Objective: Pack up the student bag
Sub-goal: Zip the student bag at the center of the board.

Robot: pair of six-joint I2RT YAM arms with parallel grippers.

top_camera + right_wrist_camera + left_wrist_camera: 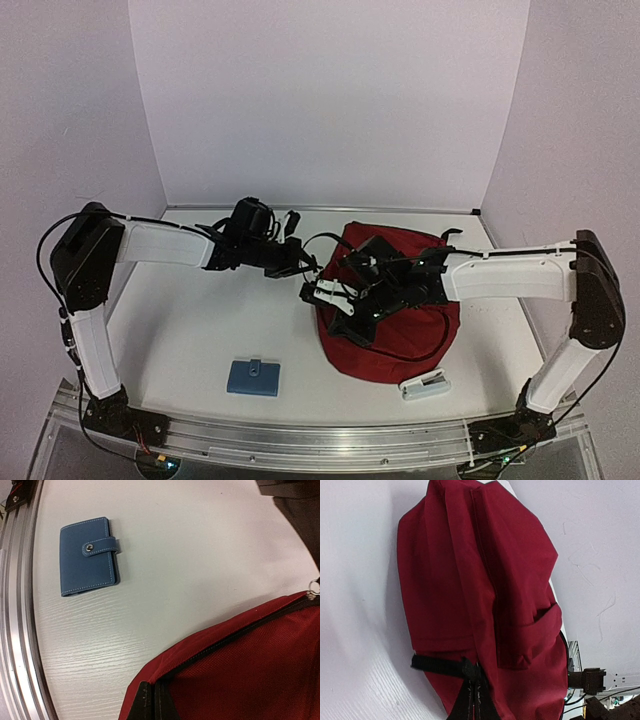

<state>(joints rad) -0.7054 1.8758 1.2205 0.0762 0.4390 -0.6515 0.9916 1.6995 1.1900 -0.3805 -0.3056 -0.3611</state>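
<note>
The student bag [400,330] is a dark red fabric backpack lying on the white table right of centre. My left gripper [298,264] is at its upper left side. In the left wrist view it [473,696] is shut on the bag's black strap [437,664], with the red body [470,570] stretching away. My right gripper [312,293] is at the bag's left edge. In the right wrist view it [154,701] is shut on the red fabric edge [200,645] beside the black zipper [240,632]. A metal zipper pull [313,587] shows at the right.
A blue snap wallet [253,377] lies on the table front left of the bag and shows in the right wrist view [87,555]. A small white and blue item [425,385] lies by the bag's front right. An aluminium rail [300,440] runs along the near edge. White walls enclose the table.
</note>
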